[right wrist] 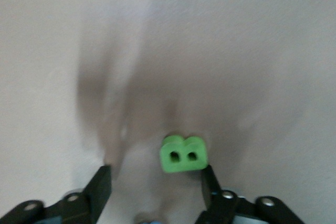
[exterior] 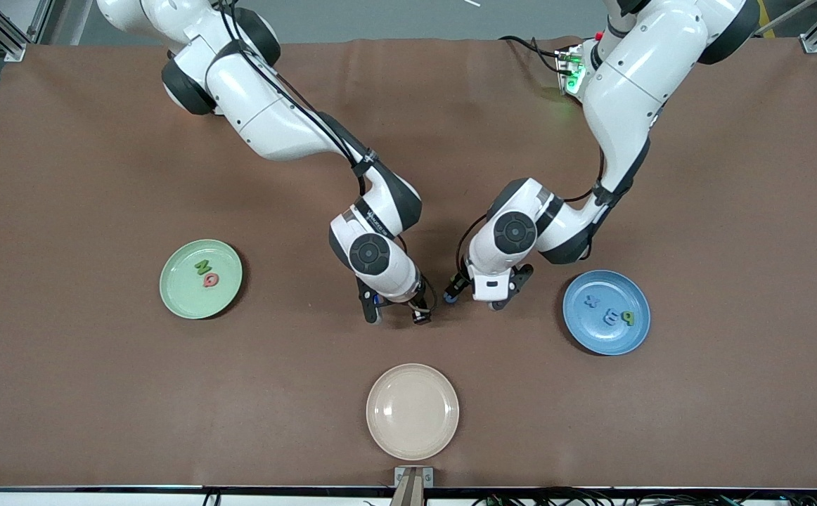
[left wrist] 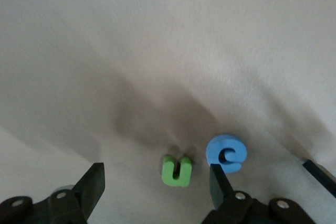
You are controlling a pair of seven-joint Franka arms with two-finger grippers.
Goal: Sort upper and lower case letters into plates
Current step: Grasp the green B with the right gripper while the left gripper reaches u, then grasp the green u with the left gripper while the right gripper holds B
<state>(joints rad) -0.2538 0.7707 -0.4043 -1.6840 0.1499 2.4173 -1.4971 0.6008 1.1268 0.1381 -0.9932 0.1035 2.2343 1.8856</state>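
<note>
Broad stretch of open brown counter (exterior: 99, 140) from 10 to 2 o'clock and at both ends. Near the 6 o'clock edge, a cream plate (exterior: 412, 411), close to the rim of the counter. The other two plates well in from every edge.

At 9 o'clock, toward the right arm's end: mint green plate (exterior: 182, 295), holding a green N (exterior: 202, 266) and a pink-red Q (exterior: 209, 280), just beside each other. At 3 o'clock, toward the left arm's end: blue plate (exterior: 605, 339), holding a blue x (exterior: 591, 301), a blue E (exterior: 612, 316) and a small green letter (exterior: 628, 318), the last two touching or nearly so.

Both arms bent down steeply to the middle of the counter, wrists side by side with a narrow gap between.

Right end effector (exterior: 396, 318) (right wrist: 155, 182) low over the counter, spread wide, holding nothing; green B (right wrist: 182, 154) flat on the counter just ahead of the fingertips, closer to one finger.

Left end effector (exterior: 477, 301) (left wrist: 156, 182) likewise low and spread wide, holding nothing; green u (left wrist: 177, 170) on the counter in line with the gap, blue e (left wrist: 226, 153) just beside it, near one fingertip.
</note>
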